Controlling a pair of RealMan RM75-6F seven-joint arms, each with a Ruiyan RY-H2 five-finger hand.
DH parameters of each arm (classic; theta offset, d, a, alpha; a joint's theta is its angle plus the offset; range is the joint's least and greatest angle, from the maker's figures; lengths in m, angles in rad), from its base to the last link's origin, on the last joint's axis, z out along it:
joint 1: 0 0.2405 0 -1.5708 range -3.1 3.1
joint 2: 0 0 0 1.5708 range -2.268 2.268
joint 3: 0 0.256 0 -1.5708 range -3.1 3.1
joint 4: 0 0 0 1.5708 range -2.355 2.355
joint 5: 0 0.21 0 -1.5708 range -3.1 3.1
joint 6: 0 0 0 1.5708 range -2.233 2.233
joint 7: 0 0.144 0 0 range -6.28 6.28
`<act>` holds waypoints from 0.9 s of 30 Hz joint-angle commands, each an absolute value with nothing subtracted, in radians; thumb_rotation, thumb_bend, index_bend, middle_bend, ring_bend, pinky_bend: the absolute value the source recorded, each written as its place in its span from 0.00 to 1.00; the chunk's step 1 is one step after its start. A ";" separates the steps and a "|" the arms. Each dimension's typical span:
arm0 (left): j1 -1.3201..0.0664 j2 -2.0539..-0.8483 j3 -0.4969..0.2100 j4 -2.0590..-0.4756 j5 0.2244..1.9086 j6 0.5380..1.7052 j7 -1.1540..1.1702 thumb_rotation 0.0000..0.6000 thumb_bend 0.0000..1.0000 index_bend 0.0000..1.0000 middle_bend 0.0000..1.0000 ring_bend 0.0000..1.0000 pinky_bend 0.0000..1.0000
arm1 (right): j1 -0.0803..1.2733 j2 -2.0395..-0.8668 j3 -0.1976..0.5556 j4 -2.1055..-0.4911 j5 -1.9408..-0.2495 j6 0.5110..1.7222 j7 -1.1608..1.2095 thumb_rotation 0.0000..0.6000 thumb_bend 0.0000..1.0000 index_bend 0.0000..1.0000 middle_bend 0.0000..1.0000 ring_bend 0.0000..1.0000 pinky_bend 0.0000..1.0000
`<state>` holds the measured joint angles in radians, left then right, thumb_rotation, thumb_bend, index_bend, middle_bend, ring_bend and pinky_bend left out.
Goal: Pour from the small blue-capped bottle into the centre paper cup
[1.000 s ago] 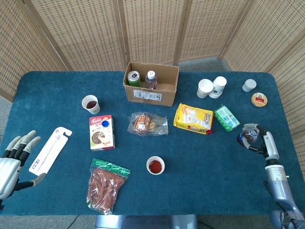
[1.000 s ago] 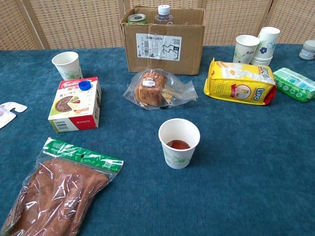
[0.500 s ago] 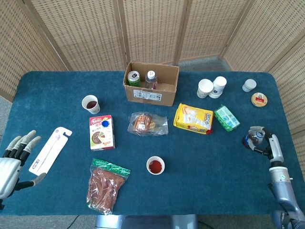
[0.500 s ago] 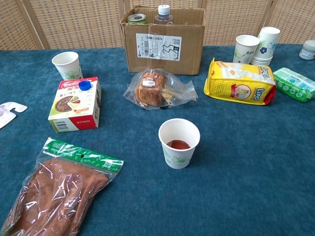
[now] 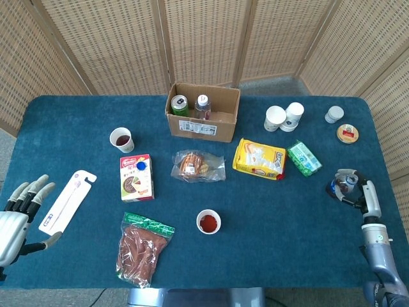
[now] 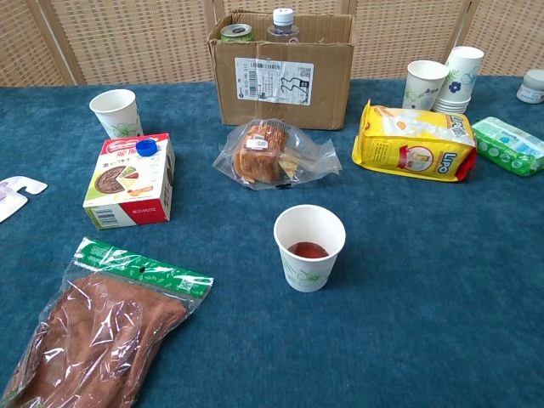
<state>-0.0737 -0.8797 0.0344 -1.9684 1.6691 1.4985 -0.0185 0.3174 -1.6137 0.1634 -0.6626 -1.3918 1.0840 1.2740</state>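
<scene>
right robot hand (image 5: 355, 193) sits out at the far right edge of the worktop (image 5: 287, 224), fingers wrapped round the small bottle (image 5: 340, 185), which looks uncapped at the top, though it's too small to be sure. a blue cap (image 6: 146, 147) rests on the snack box (image 6: 129, 181), likely this bottle's. left robot hand (image 5: 19, 211) hovers at the near left corner, fingers spread, holding nothing, just beside the carded toothbrush (image 5: 66, 201).

the centre paper cup (image 6: 309, 247) stands alone in the open, dark red liquid low in the bottom, so some pouring seems already done. it's well apart from the bottle. whether the step in hand is a set-down or another pour, i can't tell.

if it's another pour: carry the bottle upright across, clear of the yellow snack bag (image 5: 259, 158) and the green packet (image 5: 303, 158), bring the mouth over the cup's middle before tilting, and tilt slowly. that light cup would tip at a nudge to its rim, so keep off it.
</scene>
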 commanded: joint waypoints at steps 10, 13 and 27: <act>-0.075 -0.881 0.034 -1.969 1.667 1.495 -0.015 1.00 0.25 0.00 0.00 0.00 0.00 | 0.320 -1.657 0.156 -0.581 -1.399 1.076 1.335 1.00 0.95 0.50 0.59 0.24 0.74; -0.075 -0.882 0.034 -1.970 1.667 1.494 -0.013 1.00 0.25 0.00 0.00 0.00 0.00 | 0.320 -1.665 0.147 -0.558 -1.411 1.078 1.367 1.00 0.95 0.49 0.56 0.22 0.68; -0.076 -0.882 0.034 -1.972 1.666 1.492 -0.009 1.00 0.25 0.00 0.00 0.00 0.00 | 0.318 -1.699 0.110 -0.468 -1.455 1.109 1.481 1.00 0.88 0.34 0.33 0.06 0.35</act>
<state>-0.0763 -0.8823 0.0343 -1.9717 1.6657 1.4921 -0.0092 0.3179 -1.6968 0.1132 -0.4725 -1.4519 1.1057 1.4769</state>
